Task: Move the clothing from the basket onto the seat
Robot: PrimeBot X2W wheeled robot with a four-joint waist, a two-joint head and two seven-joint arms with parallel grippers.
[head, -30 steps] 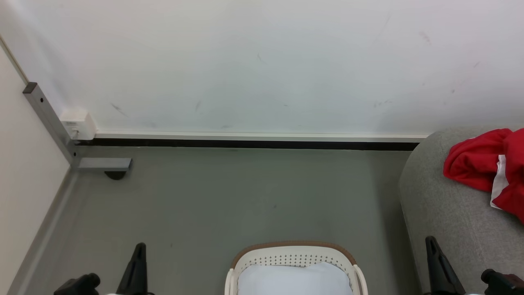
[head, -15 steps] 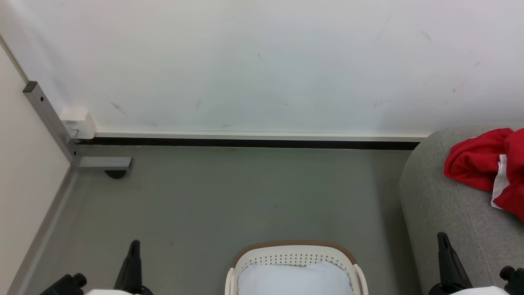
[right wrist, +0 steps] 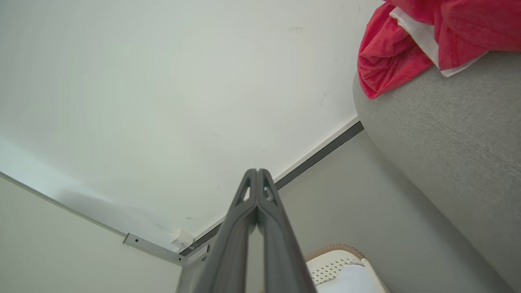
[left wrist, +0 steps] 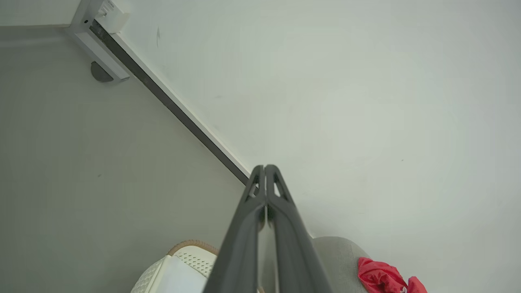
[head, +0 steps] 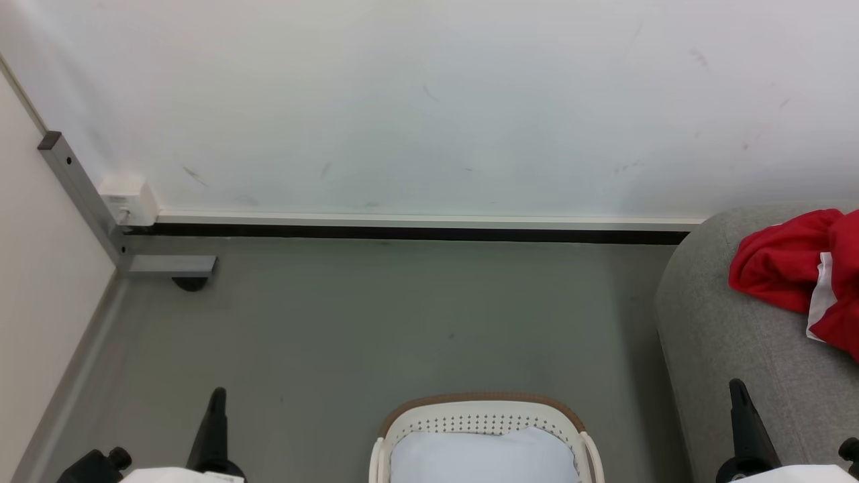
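Observation:
Red clothing (head: 798, 276) with white trim lies bunched on the grey seat (head: 731, 349) at the right edge; it also appears in the wrist views (right wrist: 407, 44) (left wrist: 384, 278). The cream basket (head: 480, 419) with a brown rim stands on the floor at the bottom centre, a pale white cloth (head: 483, 459) inside it. My left gripper (head: 216, 396) is low at the bottom left, left of the basket. My right gripper (head: 737, 388) is at the bottom right, over the seat's front edge. Both are shut with nothing between the fingers (left wrist: 264, 169) (right wrist: 257, 173).
A white wall (head: 429, 100) with a dark baseboard (head: 402, 235) runs across the back. A grey metal bracket (head: 87, 201) and a small white box (head: 127, 200) sit in the left corner. Grey floor (head: 376, 322) lies between wall and basket.
Both grippers have turned, their tips shifting slightly outward. The clothing, basket and seat have not moved.

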